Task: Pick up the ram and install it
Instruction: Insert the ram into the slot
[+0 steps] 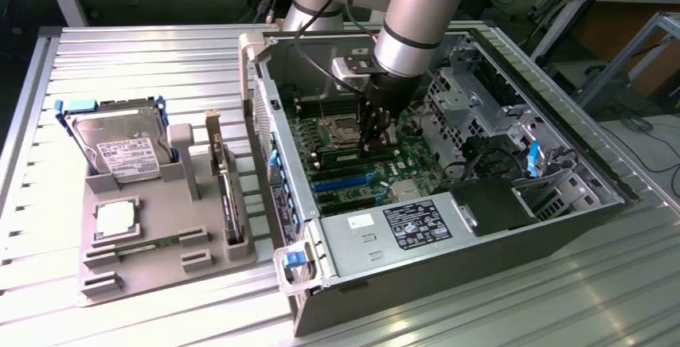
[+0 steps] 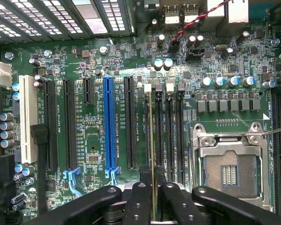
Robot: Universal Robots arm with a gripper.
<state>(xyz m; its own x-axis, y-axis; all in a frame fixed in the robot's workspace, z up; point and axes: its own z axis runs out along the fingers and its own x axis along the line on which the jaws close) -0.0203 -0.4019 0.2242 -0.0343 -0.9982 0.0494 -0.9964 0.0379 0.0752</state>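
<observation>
The ram (image 2: 151, 131) is a slim green stick, seen edge-on in the wrist view as a thin line between my two black fingers (image 2: 139, 190). My gripper (image 2: 152, 176) is shut on it. The stick runs along one of the black memory slots (image 2: 159, 136) beside the empty processor socket (image 2: 229, 168). I cannot tell whether it is seated in the slot. In the exterior view my gripper (image 1: 378, 146) reaches down inside the open computer case (image 1: 447, 228), low over the motherboard, with the ram (image 1: 342, 157) under it.
Long expansion slots, one of them blue (image 2: 107, 126), lie beside the memory slots. Drive cages and cables (image 1: 499, 156) crowd the case's side at the exterior view's right. Outside the case, a grey tray (image 1: 159, 275) holds a hard drive (image 1: 123, 144), a silver processor chip (image 1: 115, 218), an expansion card (image 1: 226, 196) and a slim green stick (image 1: 143, 245).
</observation>
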